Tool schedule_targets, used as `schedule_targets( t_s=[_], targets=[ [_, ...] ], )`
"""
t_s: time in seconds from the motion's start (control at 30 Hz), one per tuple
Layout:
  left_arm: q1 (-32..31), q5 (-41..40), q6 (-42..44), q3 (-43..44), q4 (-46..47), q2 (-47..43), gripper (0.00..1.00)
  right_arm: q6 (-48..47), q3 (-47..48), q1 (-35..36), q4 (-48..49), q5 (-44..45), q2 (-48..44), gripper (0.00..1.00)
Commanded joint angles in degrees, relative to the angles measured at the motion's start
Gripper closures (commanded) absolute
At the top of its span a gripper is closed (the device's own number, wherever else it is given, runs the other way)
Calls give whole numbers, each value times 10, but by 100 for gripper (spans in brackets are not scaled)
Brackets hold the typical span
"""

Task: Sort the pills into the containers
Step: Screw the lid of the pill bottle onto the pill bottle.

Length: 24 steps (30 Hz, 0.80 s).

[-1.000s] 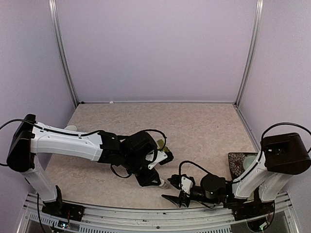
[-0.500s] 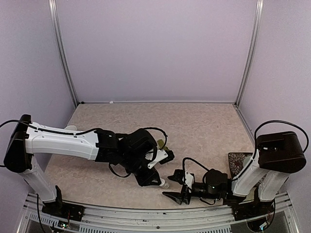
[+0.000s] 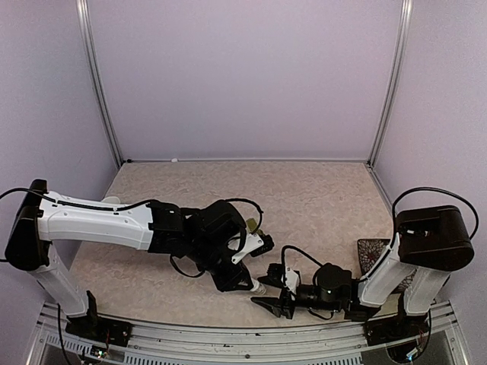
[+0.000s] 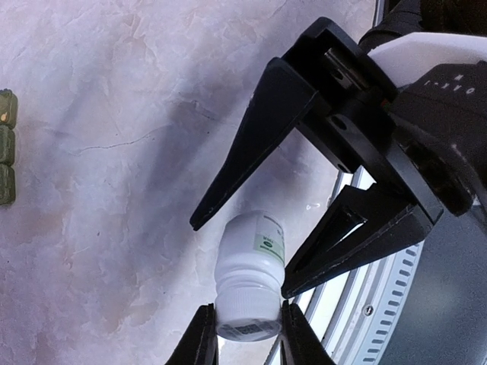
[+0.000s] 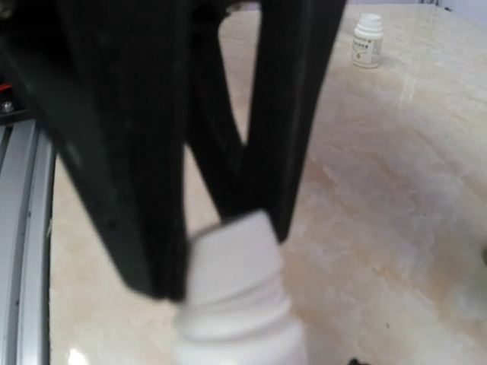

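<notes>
1. Left wrist view: we see left gripper point(image 4: 246, 310) clamped on pill bottle point(image 4: 249, 266) cap, bottom centre.
2. Jaws of right gripper point(image 4: 240, 258) apart, flanking bottle body.
3. Green containers point(image 4: 6, 148) sit at left edge, touching in a row.
4. We judge bottle-opening step; next right must close, then twist.

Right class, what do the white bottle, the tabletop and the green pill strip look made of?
White bottle: probably plastic, smooth, matte, paper label. Tabletop: marble-look, veined, slightly glossy; possibly laminate. Green pill strip: likely plastic, dull; too small to be sure.
</notes>
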Motion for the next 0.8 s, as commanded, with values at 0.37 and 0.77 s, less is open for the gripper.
schedule_targets(
  t_s=[0.37, 0.77],
  targets=[
    [-7, 12, 6, 12, -4, -17, 93, -7, 17, -6, -11, -10, 5, 58],
    [-7, 39, 19, 14, -8, -17, 92, -6, 31, -2, -82, -44, -54, 82]
  ],
)
